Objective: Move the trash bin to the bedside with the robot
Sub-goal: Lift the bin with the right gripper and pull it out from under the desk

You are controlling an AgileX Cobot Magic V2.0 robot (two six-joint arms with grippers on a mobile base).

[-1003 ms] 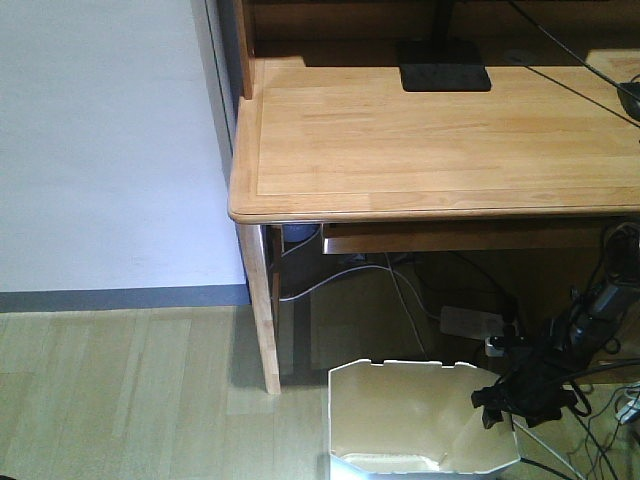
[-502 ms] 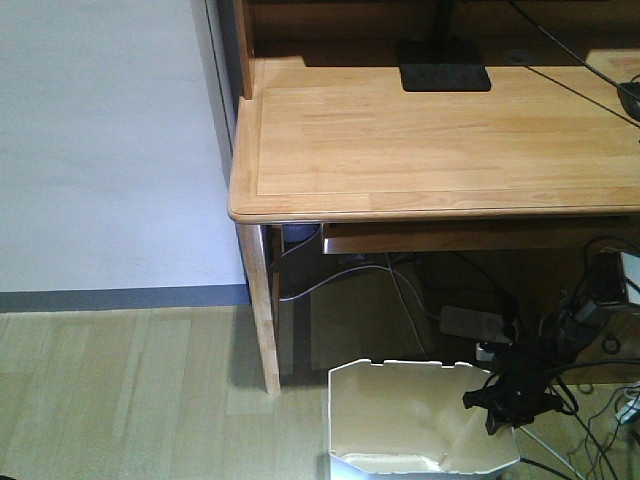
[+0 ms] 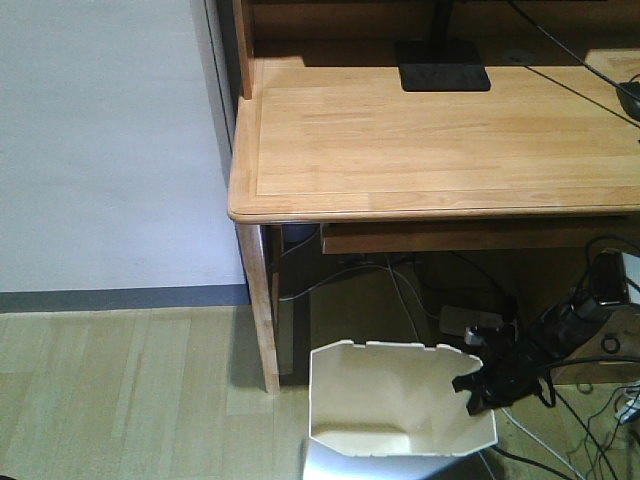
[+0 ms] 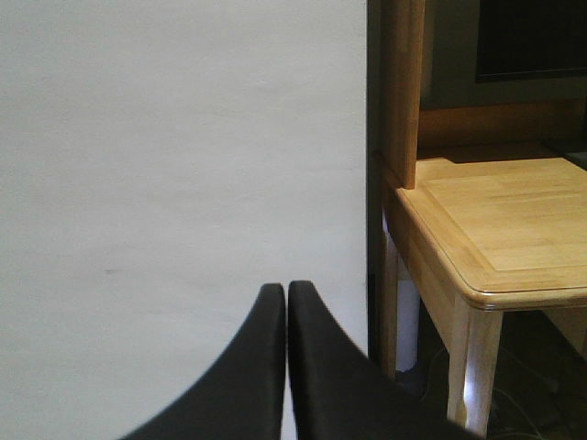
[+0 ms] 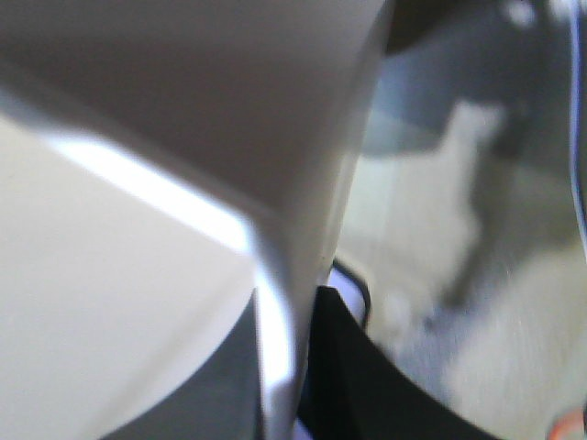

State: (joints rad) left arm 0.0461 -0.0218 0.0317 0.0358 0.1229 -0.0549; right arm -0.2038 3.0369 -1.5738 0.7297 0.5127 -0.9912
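Observation:
The white trash bin [image 3: 380, 400] stands on the wood floor under the front edge of the desk, its cream inside showing. My right gripper [image 3: 478, 385], at the end of a thin black arm, is shut on the bin's right wall near the rim. In the right wrist view the thin bin wall [image 5: 275, 229] runs between the two black fingers of my right gripper [image 5: 280, 367]. My left gripper [image 4: 286, 293] is shut and empty, facing a white wall. The bed is out of view.
A light wooden desk [image 3: 420, 140] stands over the bin, with its leg [image 3: 262, 310] just left of the bin. A power strip [image 3: 470, 320] and loose cables [image 3: 600, 400] lie under the desk at right. A black monitor base [image 3: 445, 77] stands on the desk.
The bin has shifted left and slightly toward the desk, its rim tilting. My right gripper has moved left with the bin's wall in it.

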